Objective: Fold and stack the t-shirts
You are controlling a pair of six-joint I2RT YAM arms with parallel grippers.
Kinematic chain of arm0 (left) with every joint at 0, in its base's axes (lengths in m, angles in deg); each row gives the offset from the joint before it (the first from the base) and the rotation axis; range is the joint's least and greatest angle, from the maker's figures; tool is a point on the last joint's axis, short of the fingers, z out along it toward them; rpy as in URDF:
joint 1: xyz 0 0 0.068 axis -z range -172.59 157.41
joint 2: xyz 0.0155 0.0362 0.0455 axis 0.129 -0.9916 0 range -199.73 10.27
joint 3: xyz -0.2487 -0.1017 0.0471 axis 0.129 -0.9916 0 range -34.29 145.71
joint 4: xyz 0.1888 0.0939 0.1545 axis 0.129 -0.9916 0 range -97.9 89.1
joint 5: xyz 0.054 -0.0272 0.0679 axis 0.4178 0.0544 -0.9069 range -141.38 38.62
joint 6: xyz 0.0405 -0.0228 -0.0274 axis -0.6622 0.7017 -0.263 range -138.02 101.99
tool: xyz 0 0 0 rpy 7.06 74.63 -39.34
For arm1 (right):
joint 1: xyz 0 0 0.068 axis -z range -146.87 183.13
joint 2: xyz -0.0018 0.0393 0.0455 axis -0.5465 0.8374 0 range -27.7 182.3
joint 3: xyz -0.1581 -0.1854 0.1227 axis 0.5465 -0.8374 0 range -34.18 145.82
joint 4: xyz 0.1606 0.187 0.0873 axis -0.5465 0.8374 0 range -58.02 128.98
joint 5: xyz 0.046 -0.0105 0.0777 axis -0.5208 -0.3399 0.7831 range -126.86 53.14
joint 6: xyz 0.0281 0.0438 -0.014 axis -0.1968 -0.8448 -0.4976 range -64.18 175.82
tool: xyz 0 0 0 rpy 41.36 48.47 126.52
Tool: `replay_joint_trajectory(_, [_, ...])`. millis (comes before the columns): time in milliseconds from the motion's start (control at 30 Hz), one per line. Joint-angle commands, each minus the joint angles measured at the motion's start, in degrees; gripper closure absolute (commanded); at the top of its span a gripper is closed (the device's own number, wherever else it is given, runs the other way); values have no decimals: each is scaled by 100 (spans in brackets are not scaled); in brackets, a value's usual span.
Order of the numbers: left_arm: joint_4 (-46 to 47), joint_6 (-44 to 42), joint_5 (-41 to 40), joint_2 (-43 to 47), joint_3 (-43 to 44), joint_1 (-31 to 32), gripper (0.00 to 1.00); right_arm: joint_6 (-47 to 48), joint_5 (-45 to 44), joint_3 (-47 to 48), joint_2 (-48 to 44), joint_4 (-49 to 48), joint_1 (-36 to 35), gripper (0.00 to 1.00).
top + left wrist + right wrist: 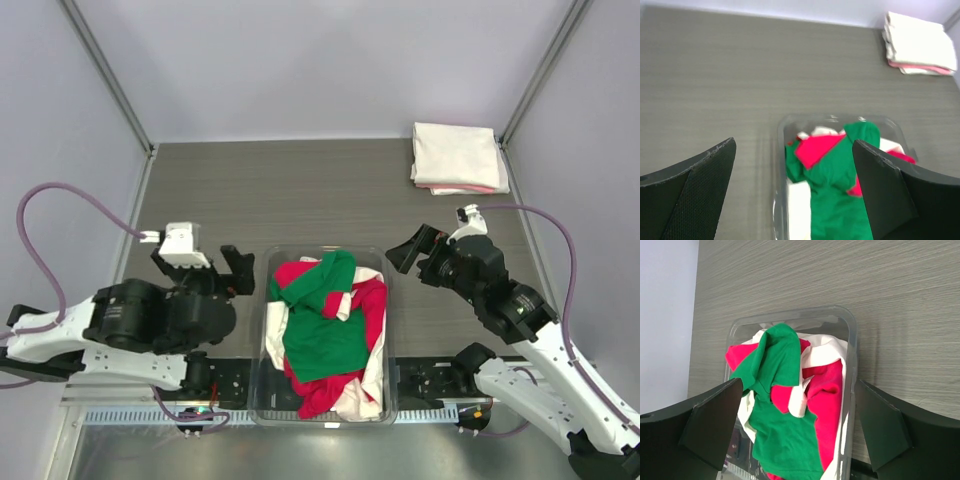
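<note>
Top view: the clear bin (285, 255) sits at the counter's (300, 190) near edge between the arms, its long axis running near to far. The green t-shirt (322, 325) tops its heap, and folded t-shirts (457, 158) lie at the far right corner. The left fingers (238, 265) and right fingers (405, 252) flank the bin about equally close, both spread wide and empty

Left wrist: the green t-shirt (840, 200) lies ahead, right of centre

Right wrist: it lies ahead, left of centre

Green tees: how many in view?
1. The green t-shirt lies topmost in the clear bin, draped over the other clothes there. More green ones could be buried underneath.
</note>
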Motion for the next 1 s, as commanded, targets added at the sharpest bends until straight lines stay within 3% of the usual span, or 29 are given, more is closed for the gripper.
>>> replay_joint_trajectory(0, [-1166,-1104,-1039,-925,630,-107,0,54,103,57,-12,-357,-21,0])
replay_joint_trajectory(33, [-887,-1577,-1048,-1057,657,-299,0,89,147,66,-29,-375,-21,0])
replay_joint_trajectory(67, [108,-3035,-979,-1128,579,-431,0,98,173,74,-38,-401,-21,0])
replay_joint_trajectory(167, [2535,-5364,668,-867,-165,-1309,0,151,261,48,-56,-402,-21,0])
replay_joint_trajectory(200, [2718,-5387,1388,-813,-273,-1981,0,169,313,39,-56,-410,-21,0])
replay_joint_trajectory(267, [2973,-5318,2165,-752,-414,-2740,0,204,393,48,-73,-445,-21,0])
replay_joint_trajectory(300, [3000,-5239,2812,-690,-432,-3475,0,213,567,48,-65,-489,-12,0])
replay_joint_trajectory(367, [3062,-5063,3492,-637,-467,-4226,0,309,962,57,49,-681,-21,0])
replay_joint_trajectory(400, [3080,-4906,3922,-611,-476,-4908,0,327,1121,83,137,-744,-21,0])
replay_joint_trajectory(433, [3080,-4817,4562,-602,-494,-5219,0,344,1392,109,233,-762,-21,0])
replay_joint_trajectory(567, [2957,-4553,5603,-655,-669,-6406,0,441,1650,346,1084,-744,-108,1])
replay_joint_trajectory(967, [2931,-4324,5843,92,-1565,-6752,0,731,833,1348,3608,-954,-1216,2])
